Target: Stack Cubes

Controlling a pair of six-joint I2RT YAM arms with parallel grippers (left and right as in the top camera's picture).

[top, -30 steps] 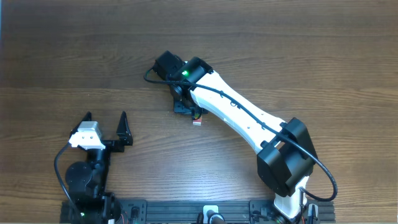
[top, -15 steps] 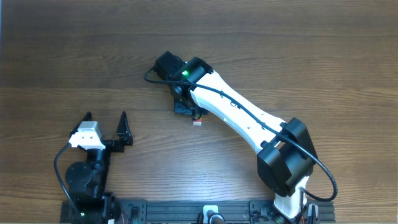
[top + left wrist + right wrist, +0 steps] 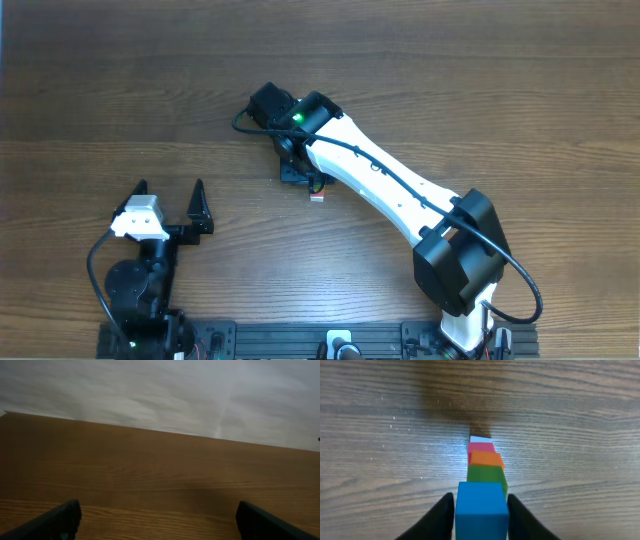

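Bottom centre in the right wrist view, the right gripper (image 3: 481, 501) has its jaws clamped on the blue cube (image 3: 481, 516) atop the stack (image 3: 486, 466). The left gripper (image 3: 169, 189) stands with its jaws wide apart.

There are 5 cubes, all in 1 stack (image 3: 485, 467): 1 blue cube (image 3: 481, 507), 1 green cube (image 3: 486, 474), 1 orange cube (image 3: 486, 458), 1 pink cube (image 3: 481, 447) and 1 pale cube (image 3: 480, 439), so 5 colours with 1 cube of each. There are 2 arms, 1 left arm (image 3: 140, 270) and 1 right arm (image 3: 380, 180). Each carries 1 hand, giving 2 hands: the left hand (image 3: 169, 186) and the right hand (image 3: 481, 516), each with 2 fingers. There is 1 wooden worktop (image 3: 480, 90).
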